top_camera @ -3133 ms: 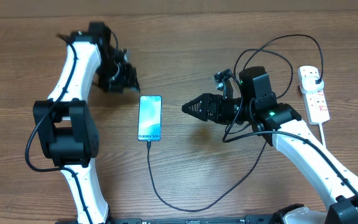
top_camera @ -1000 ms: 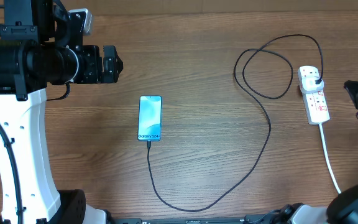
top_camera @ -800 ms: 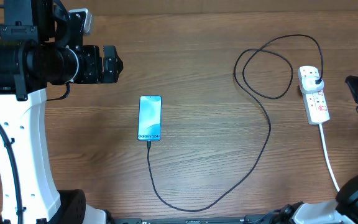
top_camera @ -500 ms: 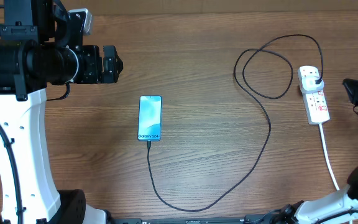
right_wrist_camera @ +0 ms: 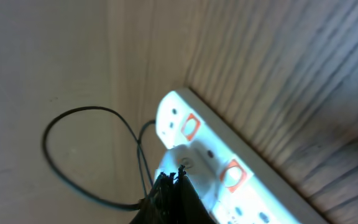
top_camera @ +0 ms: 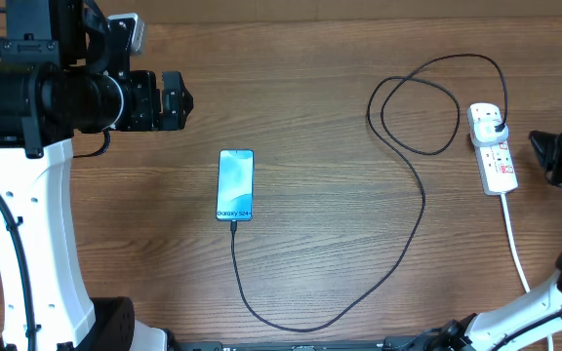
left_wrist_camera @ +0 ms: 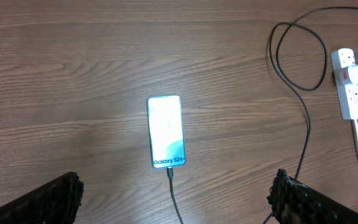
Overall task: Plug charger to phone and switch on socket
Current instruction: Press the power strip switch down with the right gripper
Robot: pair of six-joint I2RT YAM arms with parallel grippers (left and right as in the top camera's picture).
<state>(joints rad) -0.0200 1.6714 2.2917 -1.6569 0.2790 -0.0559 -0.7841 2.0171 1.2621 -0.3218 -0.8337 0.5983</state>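
Note:
The phone (top_camera: 235,185) lies flat mid-table with its light blue screen up, also below the left wrist camera as the phone (left_wrist_camera: 165,132). The black charger (top_camera: 423,200) has its tip at the phone's bottom edge, curves along the front, loops, and ends in a plug on the socket (top_camera: 496,161). My left gripper (top_camera: 176,100) hangs high at the left, open and empty, its fingers (left_wrist_camera: 48,202) wide apart. My right gripper (top_camera: 537,146) is shut with nothing in it, just right of the socket. In the right wrist view its tip (right_wrist_camera: 169,180) is close above the socket (right_wrist_camera: 229,168) near the red switch markings.
A thick white cord (top_camera: 515,244) runs from the socket toward the front right edge. The charger's loop (top_camera: 413,102) lies left of the socket. My left arm's white column (top_camera: 22,244) stands along the table's left side.
My right gripper has moved far right to the socket and shut. The left arm has risen; the phone and charger have not moved.

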